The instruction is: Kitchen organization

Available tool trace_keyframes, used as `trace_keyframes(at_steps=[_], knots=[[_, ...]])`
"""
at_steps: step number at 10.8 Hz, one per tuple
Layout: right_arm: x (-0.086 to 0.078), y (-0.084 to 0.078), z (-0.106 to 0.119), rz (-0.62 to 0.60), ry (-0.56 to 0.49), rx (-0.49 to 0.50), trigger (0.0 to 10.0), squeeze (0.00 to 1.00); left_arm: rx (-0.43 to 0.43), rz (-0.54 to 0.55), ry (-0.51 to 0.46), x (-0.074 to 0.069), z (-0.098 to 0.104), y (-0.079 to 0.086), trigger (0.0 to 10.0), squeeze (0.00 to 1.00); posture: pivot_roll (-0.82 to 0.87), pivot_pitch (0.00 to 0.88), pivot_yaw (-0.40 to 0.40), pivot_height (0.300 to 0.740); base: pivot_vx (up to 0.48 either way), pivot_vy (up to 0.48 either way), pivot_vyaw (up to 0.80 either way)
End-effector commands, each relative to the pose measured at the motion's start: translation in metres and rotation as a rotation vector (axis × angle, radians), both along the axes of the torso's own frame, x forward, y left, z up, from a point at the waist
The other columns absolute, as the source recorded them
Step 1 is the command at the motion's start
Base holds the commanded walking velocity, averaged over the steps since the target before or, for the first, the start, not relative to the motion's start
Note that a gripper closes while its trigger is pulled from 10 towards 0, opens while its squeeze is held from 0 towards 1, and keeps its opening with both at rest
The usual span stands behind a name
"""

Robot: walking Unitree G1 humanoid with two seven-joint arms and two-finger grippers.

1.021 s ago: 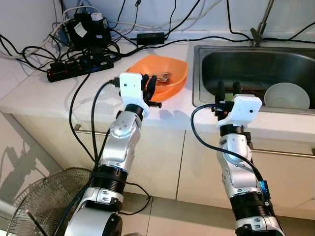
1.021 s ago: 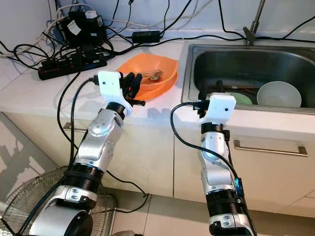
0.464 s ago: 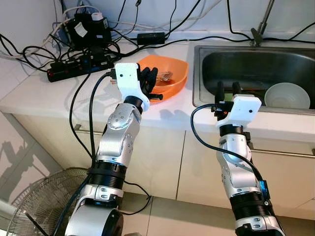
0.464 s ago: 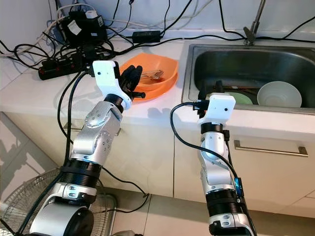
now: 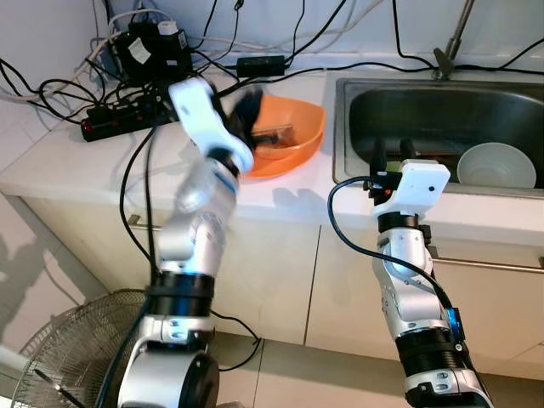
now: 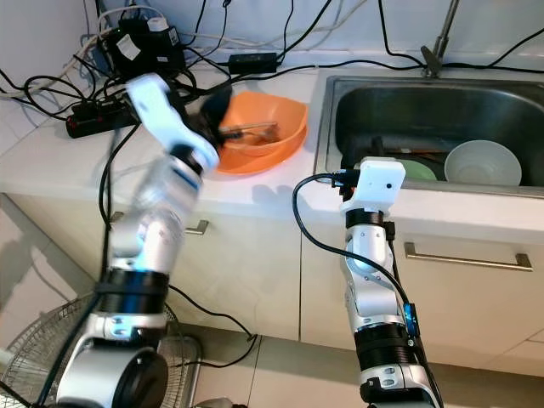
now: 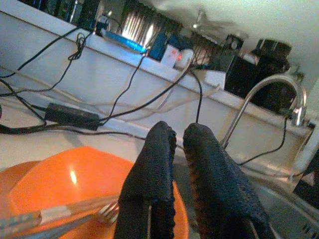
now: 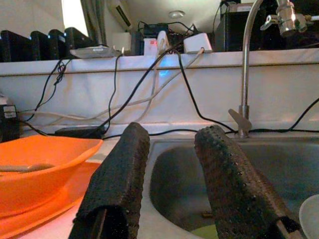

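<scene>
An orange bowl (image 5: 297, 127) sits on the white counter (image 5: 102, 157) left of the sink, with a fork (image 7: 107, 214) and other utensils lying in it. My left gripper (image 5: 244, 110) is blurred in motion above the bowl's near-left rim; its fingers (image 7: 159, 164) are pressed close together, holding nothing. My right gripper (image 5: 391, 155) stands open at the front edge of the steel sink (image 5: 399, 110), nothing between its fingers (image 8: 119, 179). A white bowl (image 5: 495, 166) lies in the sink, with a green dish (image 6: 410, 170) beside it.
A black power strip (image 5: 127, 115) and a tangle of cables (image 5: 51, 89) crowd the counter's back left. The faucet (image 5: 450, 42) rises behind the sink. A floor fan (image 5: 59, 357) stands at lower left. A drawer handle (image 6: 463, 255) runs below the sink.
My left arm has risen over the orange bowl and turned, and is blurred with motion. The right arm has stayed where it was.
</scene>
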State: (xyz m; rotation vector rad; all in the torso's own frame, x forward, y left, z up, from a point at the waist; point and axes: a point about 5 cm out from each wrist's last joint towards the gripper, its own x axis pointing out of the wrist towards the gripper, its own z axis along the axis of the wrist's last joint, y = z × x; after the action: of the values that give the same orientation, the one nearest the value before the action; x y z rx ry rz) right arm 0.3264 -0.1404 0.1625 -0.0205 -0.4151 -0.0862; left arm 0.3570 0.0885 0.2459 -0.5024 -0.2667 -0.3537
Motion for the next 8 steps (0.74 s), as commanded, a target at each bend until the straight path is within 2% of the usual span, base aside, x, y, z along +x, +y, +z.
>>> trace_keyframes(at_steps=[1, 5, 7, 8], knots=[[0.001, 0.003, 0.003, 0.004, -0.011, -0.008, 10.0, 0.00, -0.019, -0.008, -0.009, 0.000, 0.006, 0.003, 10.0, 0.00, 0.08, 0.000, 0.073, 0.740, 0.000, 0.000, 0.00], [0.002, 0.002, 0.003, 0.003, -0.013, -0.009, 10.0, 0.00, -0.022, -0.004, -0.003, -0.001, 0.008, 0.006, 10.0, 0.00, 0.07, 0.000, 0.073, 0.740, 0.000, 0.000, 0.00], [0.002, 0.002, 0.004, 0.003, -0.014, -0.008, 10.0, 0.00, -0.117, -0.043, -0.023, -0.002, 0.017, 0.011, 10.0, 0.00, 0.07, 0.000, 0.073, 0.740, 0.000, 0.000, 0.00], [0.002, 0.002, 0.004, 0.003, -0.015, -0.008, 10.0, 0.00, -0.197, -0.093, -0.033, -0.004, 0.020, 0.012, 10.0, 0.00, 0.07, 0.000, 0.073, 0.740, 0.000, 0.000, 0.00]])
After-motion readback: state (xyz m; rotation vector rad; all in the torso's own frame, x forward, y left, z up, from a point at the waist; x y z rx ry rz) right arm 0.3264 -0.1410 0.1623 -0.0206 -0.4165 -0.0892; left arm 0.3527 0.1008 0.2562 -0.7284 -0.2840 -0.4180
